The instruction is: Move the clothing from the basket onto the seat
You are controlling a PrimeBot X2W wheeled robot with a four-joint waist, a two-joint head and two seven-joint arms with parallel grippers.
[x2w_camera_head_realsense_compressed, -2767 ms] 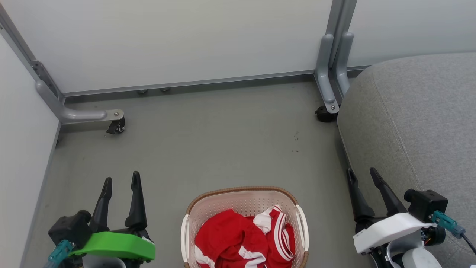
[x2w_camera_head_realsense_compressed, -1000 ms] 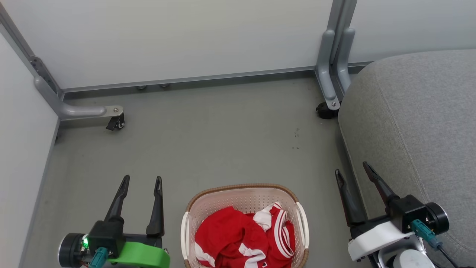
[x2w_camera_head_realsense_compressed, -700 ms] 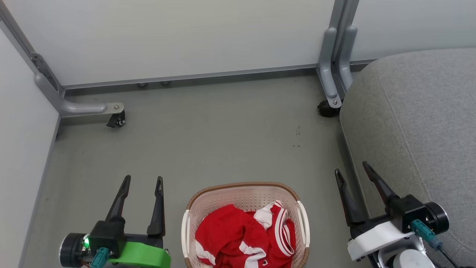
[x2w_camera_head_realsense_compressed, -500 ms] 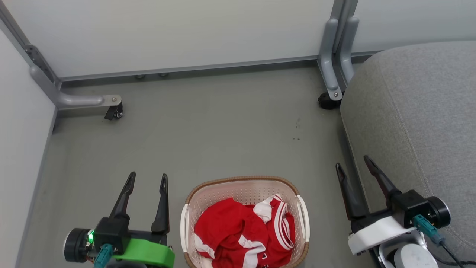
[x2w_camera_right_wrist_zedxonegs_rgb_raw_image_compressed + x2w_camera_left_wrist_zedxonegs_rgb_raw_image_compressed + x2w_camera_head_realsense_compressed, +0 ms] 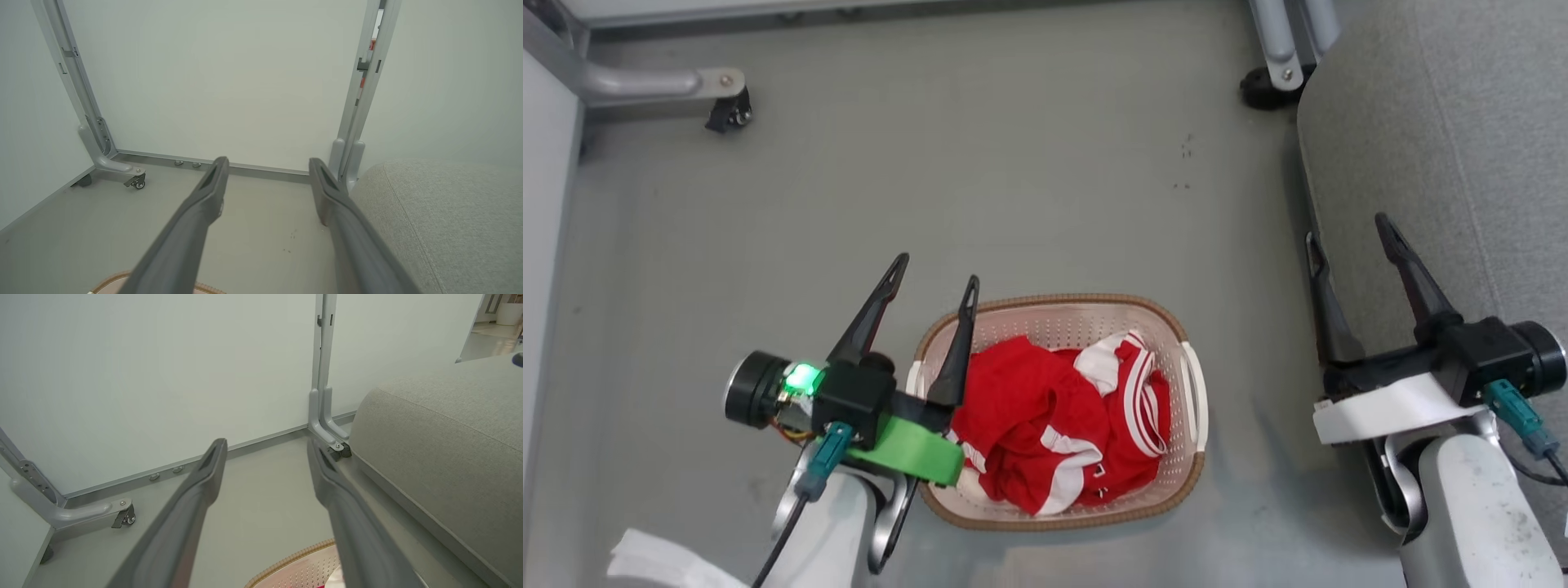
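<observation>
Found the clothing [image 5: 1054,425] heaped in the basket [image 5: 1078,322], on the floor near centre. Saw the left gripper [image 5: 936,271] spread wide and empty, one finger over the basket's left rim. Judged it likely to snag that rim, or to pinch one loose fold and drag both tangled garments. Further right, noted the right gripper [image 5: 1346,229] wide too, just beside the seat [image 5: 1462,122]; might scrape its edge.

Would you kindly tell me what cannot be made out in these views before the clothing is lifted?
- Head view: the marks on the clothing are too small and creased to read, and the heap hides how many garments there are.
- Head view: the basket's left rim is partly behind the left gripper.
- Left wrist view: the bottom edge cuts off most of the basket.
- Head view: the seat runs off the right edge.
</observation>
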